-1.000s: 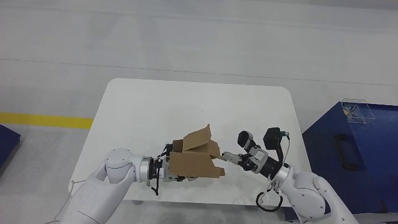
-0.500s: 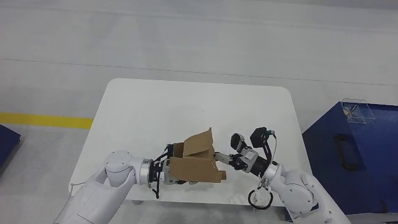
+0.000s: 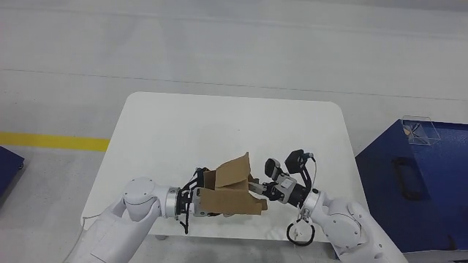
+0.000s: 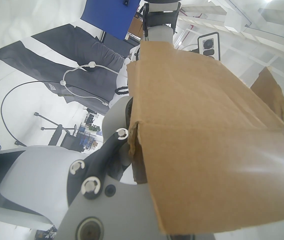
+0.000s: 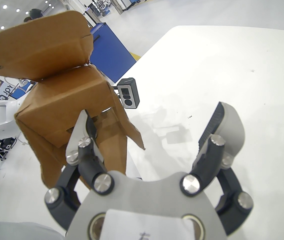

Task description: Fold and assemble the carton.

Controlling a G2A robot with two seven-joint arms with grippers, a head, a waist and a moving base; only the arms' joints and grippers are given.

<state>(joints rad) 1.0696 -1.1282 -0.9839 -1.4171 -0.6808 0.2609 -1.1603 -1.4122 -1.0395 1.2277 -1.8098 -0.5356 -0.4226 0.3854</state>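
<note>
With our left gripper (image 3: 193, 199) seemingly clamped on the carton (image 3: 230, 190) above the tabletop's (image 3: 219, 120) near edge, we should press the spread right gripper's (image 5: 153, 112) nearer finger (image 5: 79, 132) squarely against the loose end flap (image 5: 125, 128), folding it inward without crushing.

Carton (image 5: 64, 106) ahead and to left of right hand (image 5: 152, 118), one finger (image 5: 83, 128) touching its end flaps, other finger (image 5: 219, 123) out beside, over surface (image 5: 219, 63). Left hand (image 3: 196, 197) at carton's far end, fingers shut together. Carton up off surface, above near edge, between both hands.
</note>
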